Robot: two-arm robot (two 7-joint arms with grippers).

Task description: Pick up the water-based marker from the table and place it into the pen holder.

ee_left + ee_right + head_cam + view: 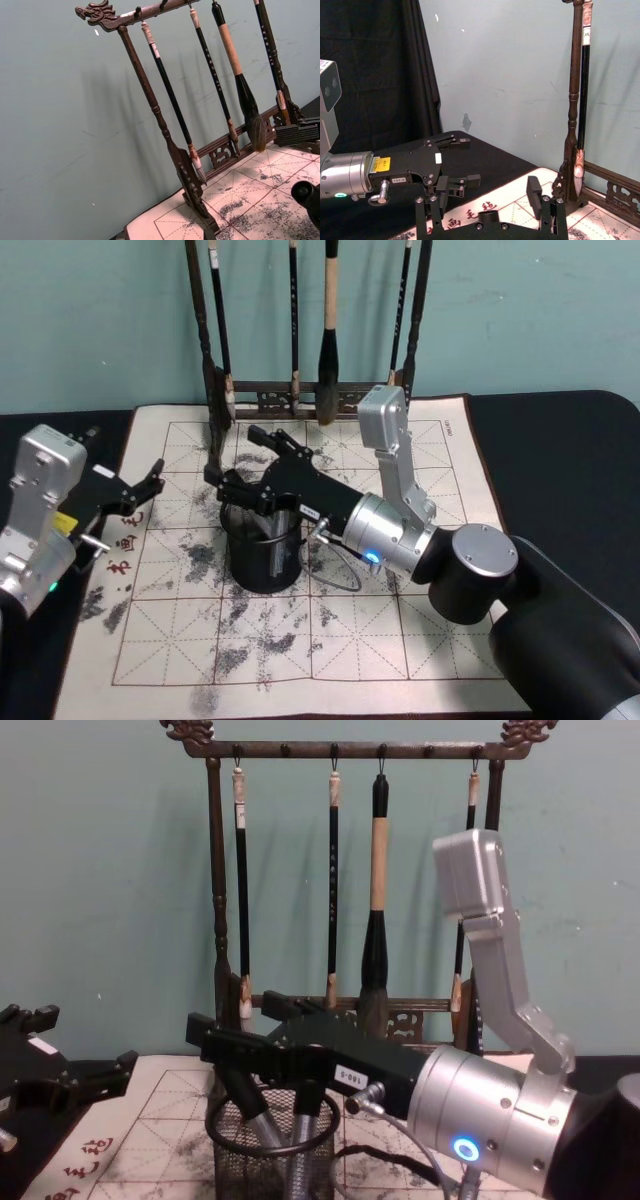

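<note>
Two markers (262,1132) already stand inside our pen holder (270,1152) at lower centre of the chest frame, the right gripper (222,1052) poised spread just above the rim, the left gripper (140,490) idle and open at mid-left, leaving only withdrawal, we judge.

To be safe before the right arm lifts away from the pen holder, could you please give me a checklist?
1. Right pincer open: ok, fingers spread above the pen holder.
2. Marker inside: ok; grey barrels show through the mesh.
3. Holder upright on the mat: ok.
4. Room from the brush rack just behind: cannot tell.
5. Left pincer out of the way: ok, at the mat's left edge.
</note>
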